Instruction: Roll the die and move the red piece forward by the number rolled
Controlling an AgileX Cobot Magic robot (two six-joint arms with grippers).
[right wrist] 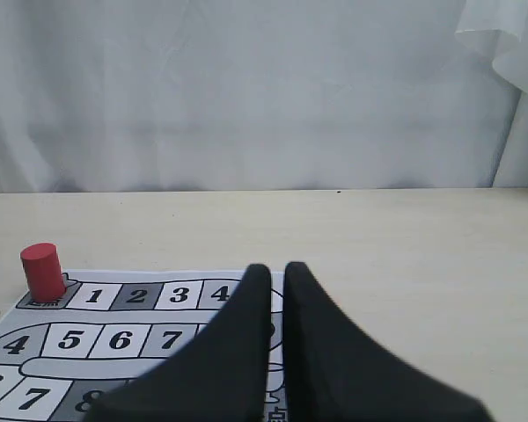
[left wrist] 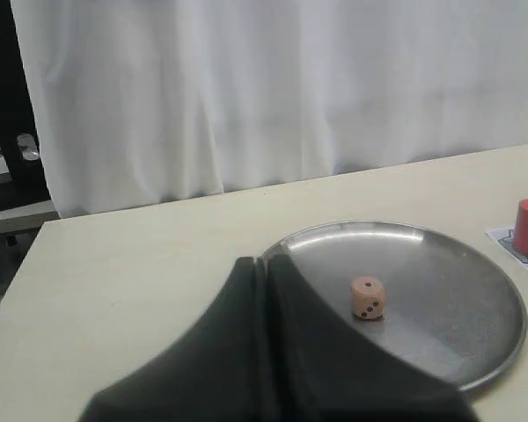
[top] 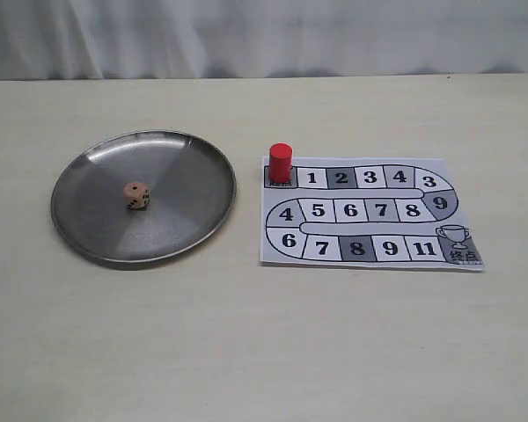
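1. The worktop [top: 264,352] carries two things side by side: a dish [top: 189,189] on the left and a board sheet [top: 352,230] on the right; they lie near each other but apart, with a strip of bare worktop between.
2. The die [top: 137,195] rests inside the dish, close to its middle, well clear of the rim.
3. The piece [top: 281,163] stands upright on the board sheet, on the first square at the sheet's far left corner, just left of square 1; it is the board-side thing nearest the dish.
4. A curtain [top: 264,35] hangs behind the worktop's far edge.
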